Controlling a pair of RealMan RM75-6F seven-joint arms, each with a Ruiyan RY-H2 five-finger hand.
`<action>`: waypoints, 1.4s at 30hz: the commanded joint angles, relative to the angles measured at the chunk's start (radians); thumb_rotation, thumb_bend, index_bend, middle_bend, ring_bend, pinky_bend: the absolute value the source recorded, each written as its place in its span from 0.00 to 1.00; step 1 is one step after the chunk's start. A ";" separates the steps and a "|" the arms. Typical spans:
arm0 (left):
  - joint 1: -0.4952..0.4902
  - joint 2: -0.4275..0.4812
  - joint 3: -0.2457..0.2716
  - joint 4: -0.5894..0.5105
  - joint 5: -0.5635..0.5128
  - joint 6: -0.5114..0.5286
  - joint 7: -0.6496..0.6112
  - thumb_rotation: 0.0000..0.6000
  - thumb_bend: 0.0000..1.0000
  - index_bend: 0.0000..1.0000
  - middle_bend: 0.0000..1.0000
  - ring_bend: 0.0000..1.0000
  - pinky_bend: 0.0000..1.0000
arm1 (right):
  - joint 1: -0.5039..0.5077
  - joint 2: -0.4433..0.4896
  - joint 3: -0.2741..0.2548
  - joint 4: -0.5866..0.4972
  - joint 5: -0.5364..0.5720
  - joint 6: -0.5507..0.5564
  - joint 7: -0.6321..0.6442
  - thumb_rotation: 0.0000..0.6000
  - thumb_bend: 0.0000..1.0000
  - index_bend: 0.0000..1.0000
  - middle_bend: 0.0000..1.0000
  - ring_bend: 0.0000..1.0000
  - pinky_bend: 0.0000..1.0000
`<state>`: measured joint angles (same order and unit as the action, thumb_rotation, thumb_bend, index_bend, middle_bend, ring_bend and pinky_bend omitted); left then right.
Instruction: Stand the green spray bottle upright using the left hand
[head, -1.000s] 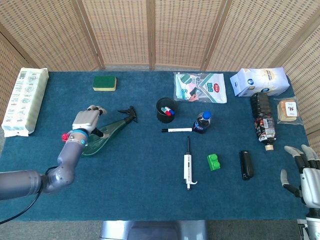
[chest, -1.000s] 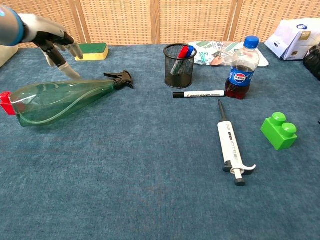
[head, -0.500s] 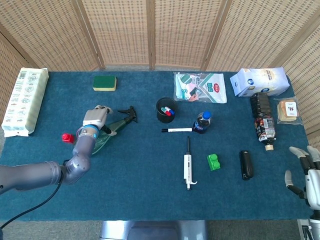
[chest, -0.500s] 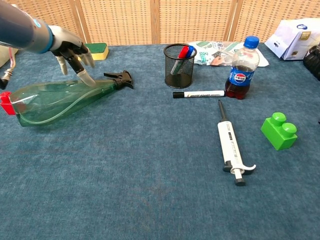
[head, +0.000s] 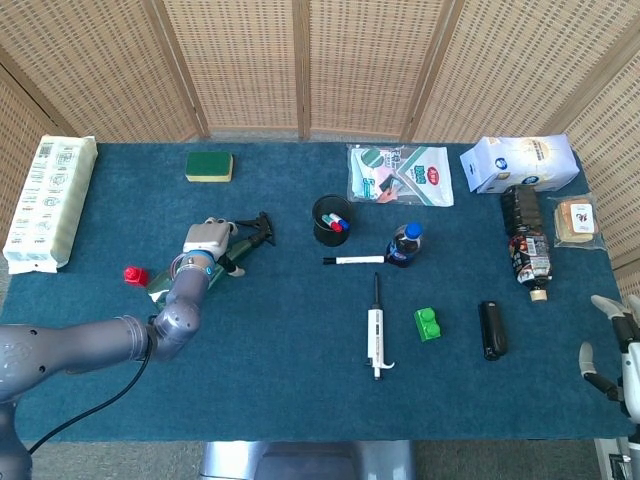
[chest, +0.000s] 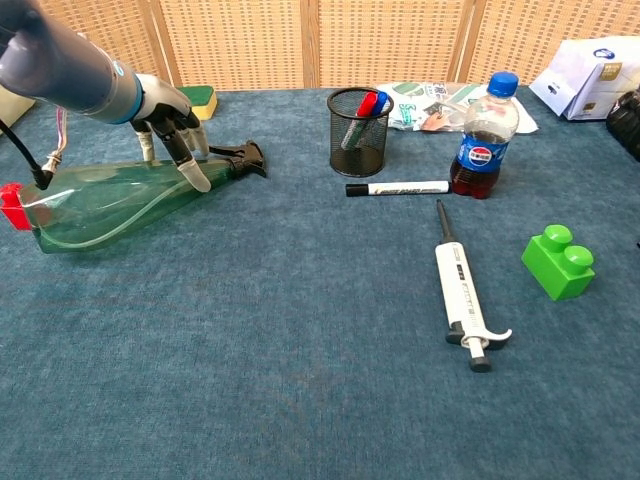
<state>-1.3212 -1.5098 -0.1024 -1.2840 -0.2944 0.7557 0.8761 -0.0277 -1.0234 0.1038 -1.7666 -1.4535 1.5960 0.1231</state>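
Lying sideways, green spray bottle (chest: 120, 195) (translucent, seemingly empty) under left hand (chest: 172, 110).

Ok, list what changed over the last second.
The left hand moved along the lying spray bottle toward its black nozzle end, its fingers now draped over the neck; a firm grip isn't clear. The right hand slid further out of the head view. The bottle hasn't moved.

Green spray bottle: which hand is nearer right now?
Left. The left hand is over the green spray bottle near its neck, fingers reaching down to it. The right hand sits at the table's far right edge, well away.
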 joint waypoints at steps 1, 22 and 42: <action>-0.009 -0.016 -0.002 0.024 -0.027 -0.008 0.029 0.81 0.20 0.22 0.16 0.12 0.36 | -0.004 0.000 0.002 -0.001 0.001 0.007 0.009 1.00 0.56 0.18 0.23 0.05 0.10; -0.009 -0.053 -0.035 0.087 -0.128 0.012 0.209 0.81 0.48 0.52 0.49 0.49 0.69 | -0.020 0.008 0.021 -0.003 -0.018 0.049 0.088 1.00 0.56 0.18 0.23 0.05 0.12; 0.143 0.065 -0.169 -0.008 0.202 -0.040 -0.082 0.93 0.48 0.52 0.50 0.51 0.72 | -0.015 -0.008 0.031 0.006 -0.025 0.055 0.085 1.00 0.56 0.18 0.23 0.05 0.12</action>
<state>-1.2131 -1.4711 -0.2439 -1.2602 -0.1662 0.7218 0.8582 -0.0425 -1.0311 0.1351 -1.7605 -1.4787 1.6508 0.2084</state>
